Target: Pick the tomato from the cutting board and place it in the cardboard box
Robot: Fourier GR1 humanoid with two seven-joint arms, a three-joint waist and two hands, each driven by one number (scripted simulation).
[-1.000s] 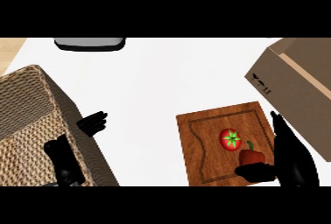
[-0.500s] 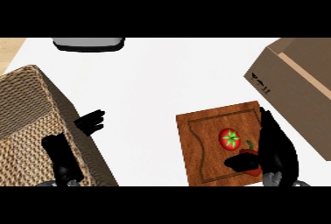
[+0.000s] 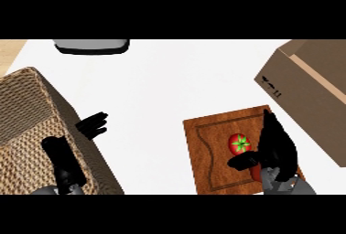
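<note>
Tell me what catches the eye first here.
The red tomato on the wooden cutting board at lower right, with the black right hand open close beside it. Then the cardboard box at the right edge and the big wicker basket at left, the left hand by it.

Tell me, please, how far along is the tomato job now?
Done: nothing yet; the tomato lies on the cutting board. In hand: the right hand is beside the tomato, fingers straight, thumb below it, not closed round it. Left to do: grasp it, lift it and place it in the cardboard box.
</note>
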